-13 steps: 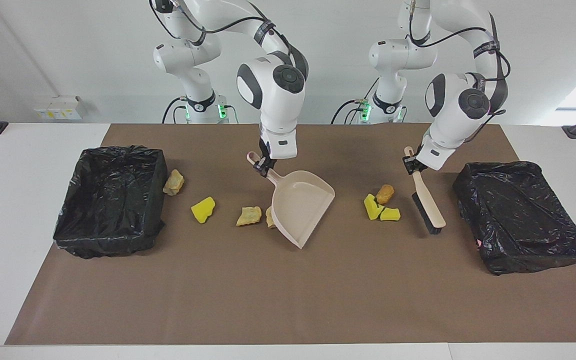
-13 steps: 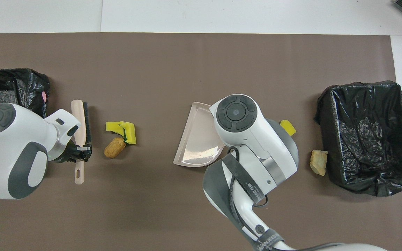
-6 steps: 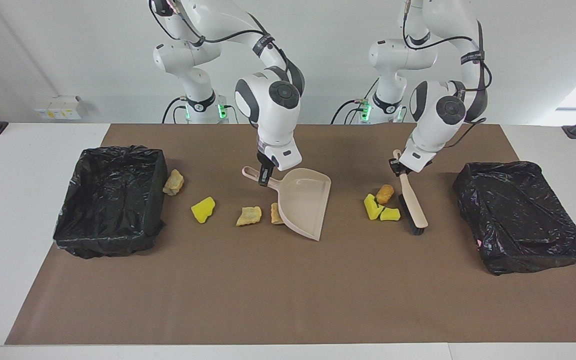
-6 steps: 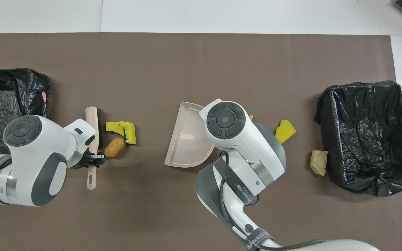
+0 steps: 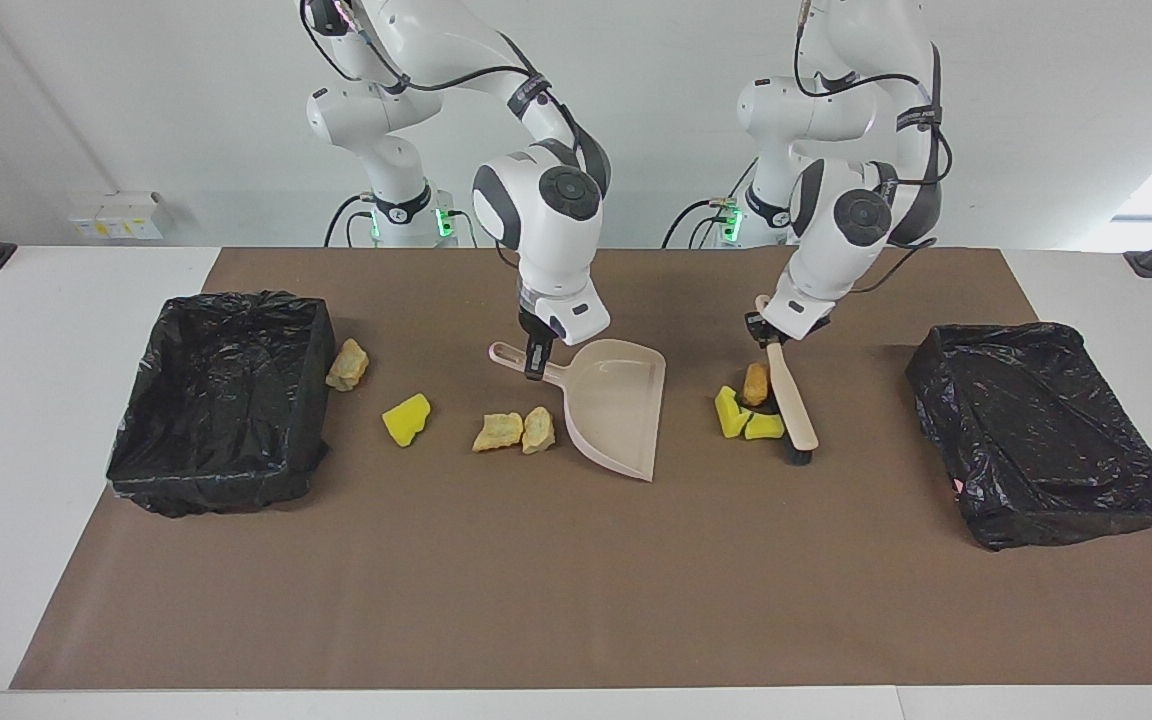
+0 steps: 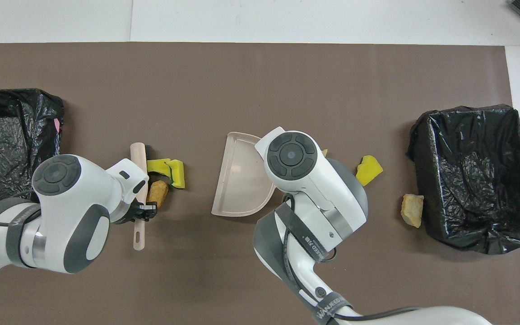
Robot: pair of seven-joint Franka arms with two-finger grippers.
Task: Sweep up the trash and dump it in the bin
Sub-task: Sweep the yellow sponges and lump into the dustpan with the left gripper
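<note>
My right gripper (image 5: 536,360) is shut on the handle of the beige dustpan (image 5: 618,405), which rests tilted on the mat with its straight mouth edge toward the left arm's end. My left gripper (image 5: 765,334) is shut on the handle of the brush (image 5: 792,405), whose bristles press against a cluster of trash: two yellow-green chunks (image 5: 733,413) and an orange one (image 5: 756,382). Two tan chunks (image 5: 498,432) lie by the dustpan's back. In the overhead view the brush (image 6: 138,159) touches the cluster (image 6: 169,167), and the right arm hides its own gripper.
A black-lined bin (image 5: 221,400) stands at the right arm's end, with a tan chunk (image 5: 347,364) beside it and a yellow chunk (image 5: 406,419) a little farther along. Another black-lined bin (image 5: 1041,430) stands at the left arm's end. A brown mat (image 5: 576,600) covers the table.
The left gripper swept the brush toward the dustpan, reaching the cluster and nudging it along. The right gripper swung the dustpan round, uncovering the tan chunk behind it.
</note>
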